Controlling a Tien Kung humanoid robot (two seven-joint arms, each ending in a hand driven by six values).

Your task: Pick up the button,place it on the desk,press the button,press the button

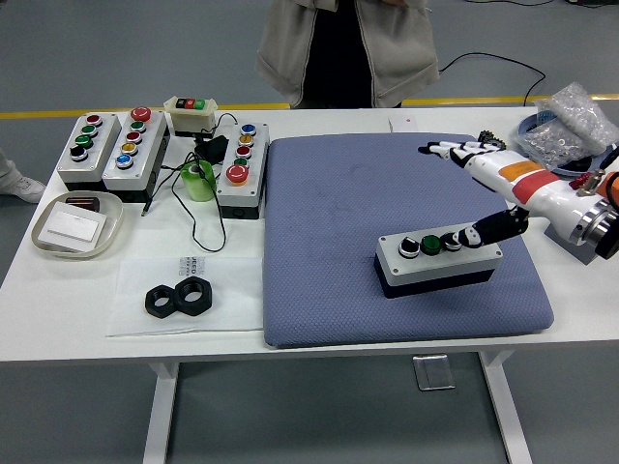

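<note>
A grey button box (440, 259) with a black base lies on the blue mat (338, 213), right of centre. A row of buttons runs along its top: white-black (408, 246), green (430, 244), another dark one (452, 241). My right hand (462, 191) reaches in from the right edge and is open. Its white fingers (450, 150) stretch out high over the mat's far right, away from the box. The black thumb (481, 233) points down onto the box's right end and hides the button there. The left arm does not show.
Several button boxes (131, 145) stand at the back left with a green tape roll (198, 180) and cables. A white tray (75, 224) and two black nuts (179, 299) lie front left. A bag of parts (571, 121) sits back right. A person stands at the far side.
</note>
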